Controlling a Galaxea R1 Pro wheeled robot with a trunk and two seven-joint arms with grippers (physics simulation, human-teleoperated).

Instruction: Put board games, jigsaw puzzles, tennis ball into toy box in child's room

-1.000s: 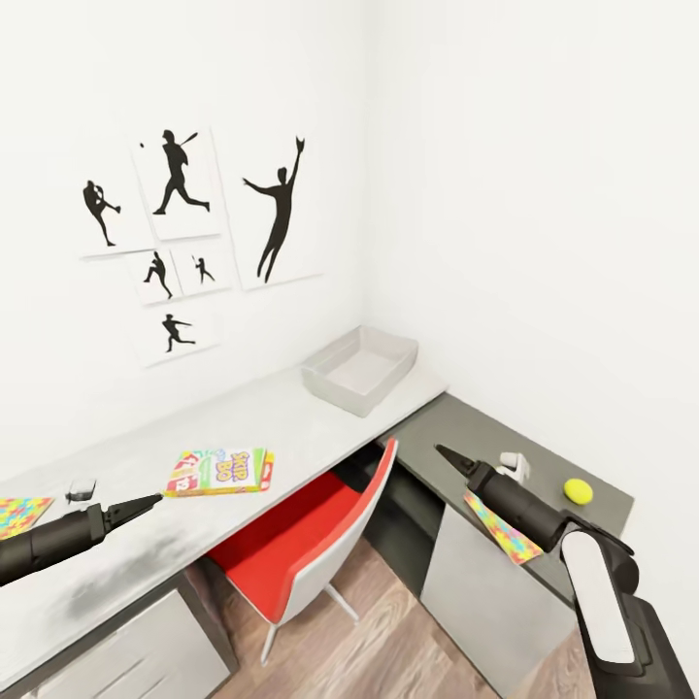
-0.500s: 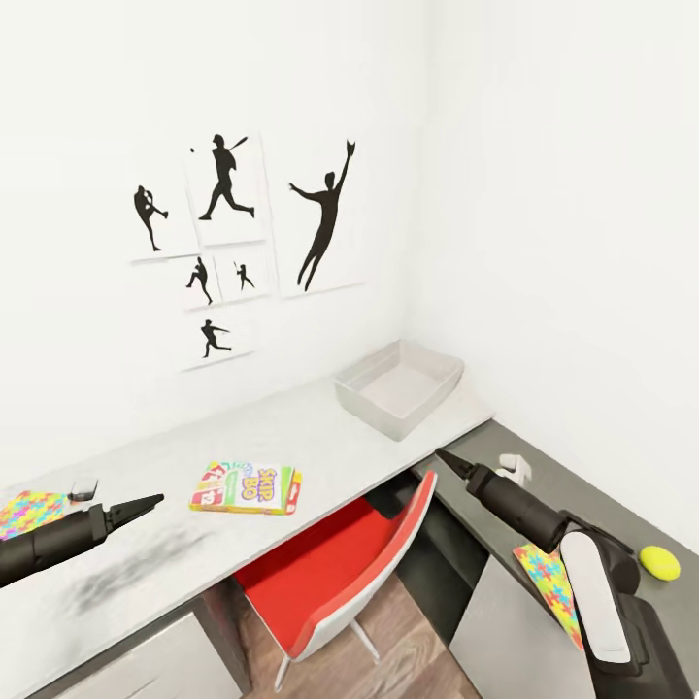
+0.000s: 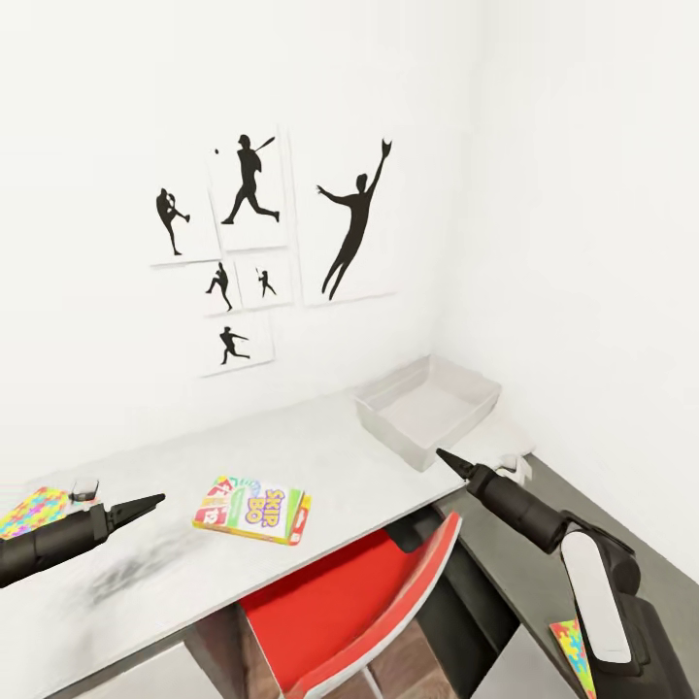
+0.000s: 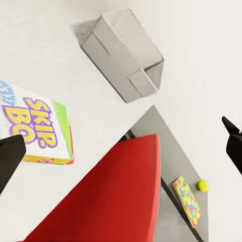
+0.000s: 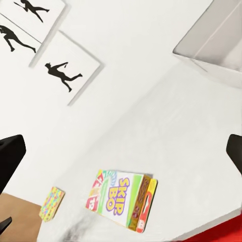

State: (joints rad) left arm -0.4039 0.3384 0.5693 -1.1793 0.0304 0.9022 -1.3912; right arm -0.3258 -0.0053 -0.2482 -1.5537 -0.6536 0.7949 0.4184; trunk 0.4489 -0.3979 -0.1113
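The Skip-Bo board game (image 3: 252, 510) lies flat on the pale table (image 3: 340, 456), between my two arms. The empty grey toy box (image 3: 427, 413) stands at the table's far right end by the corner. One jigsaw puzzle (image 3: 34, 510) rests at the table's left; another jigsaw puzzle (image 3: 578, 655) lies on the lower dark section. In the left wrist view the tennis ball (image 4: 202, 185) sits beside that puzzle (image 4: 187, 200). My left gripper (image 3: 146, 505) and right gripper (image 3: 451, 461) hover open above the table, holding nothing. The bed is out of view.
A red-and-white swivel chair (image 3: 359, 602) is tucked under the table in front of me. A small white object (image 3: 510, 466) sits behind the right gripper and a small grey one (image 3: 84, 488) near the left puzzle. Baseball silhouette pictures (image 3: 349, 228) hang on the wall.
The camera has swung left and closer, so the table, toy box and pictures slid right in view and the tennis ball left the head view. Both arms keep their pose.
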